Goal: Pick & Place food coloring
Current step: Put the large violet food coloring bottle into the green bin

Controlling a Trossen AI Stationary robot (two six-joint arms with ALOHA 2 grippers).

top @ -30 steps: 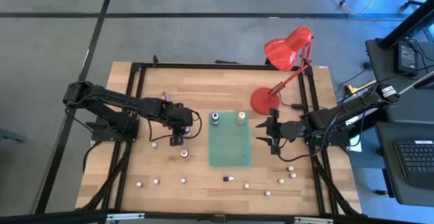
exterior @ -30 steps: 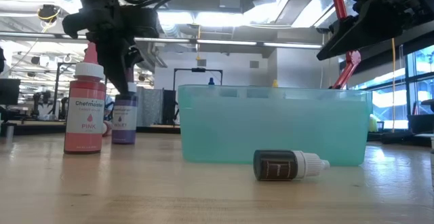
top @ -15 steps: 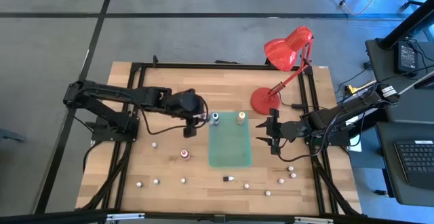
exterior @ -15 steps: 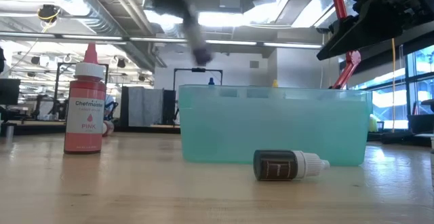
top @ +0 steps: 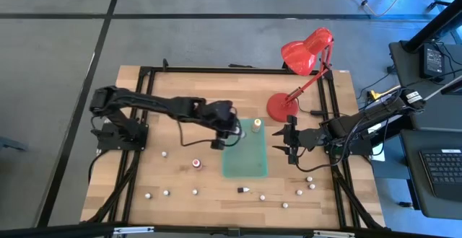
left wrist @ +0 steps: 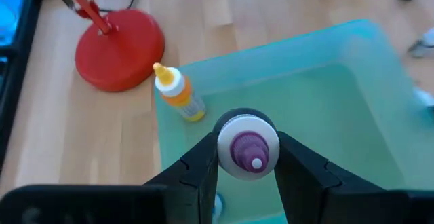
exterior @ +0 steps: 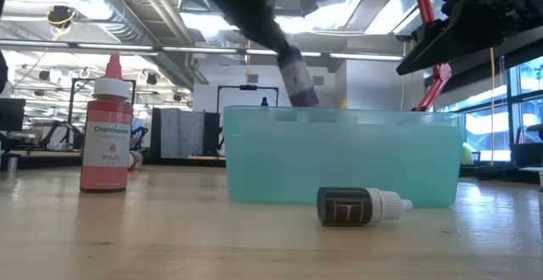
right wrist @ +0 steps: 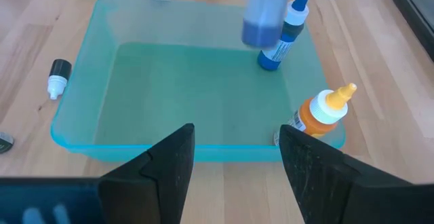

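We see the left end effector (left wrist: pixel 247 157) clamped on an upright purple food coloring bottle (left wrist: pixel 248 145), directly above the teal bin (left wrist: pixel 352 88), while the right end effector (right wrist: pixel 234 157) waits open nearby.

A red desk lamp (top: pixel 303 65) stands at the far right of the wooden bench (top: pixel 188 94), its round base (left wrist: pixel 119 49) resting on the wood near the pale green tray (top: pixel 244 164) (translucent, rectangular). A laptop (top: pixel 437 174) sits on a separate dark surface beyond the bench's right edge.
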